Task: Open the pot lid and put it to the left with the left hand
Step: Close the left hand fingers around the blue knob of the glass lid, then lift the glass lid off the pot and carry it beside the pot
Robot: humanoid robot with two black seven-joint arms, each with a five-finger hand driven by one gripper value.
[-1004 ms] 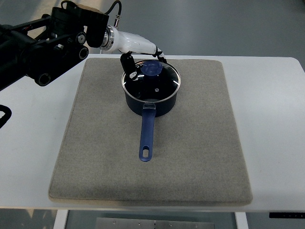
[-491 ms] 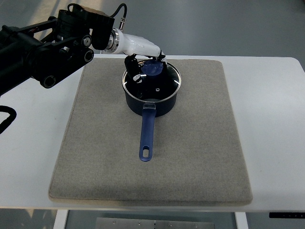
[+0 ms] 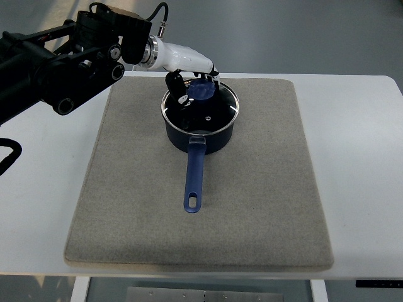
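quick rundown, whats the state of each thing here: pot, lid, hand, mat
pot: upright on the mat, covered, handle pointing toward the near edge
lid: on the pot, not lifted
lid knob: blue, left hand's fingers around it
left hand: over the pot's far rim, at the knob; firm grip cannot be told
mat: flat on the table, only the pot on it

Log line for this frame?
left hand at lid knob | lid on pot | grasp unclear | right arm unseen
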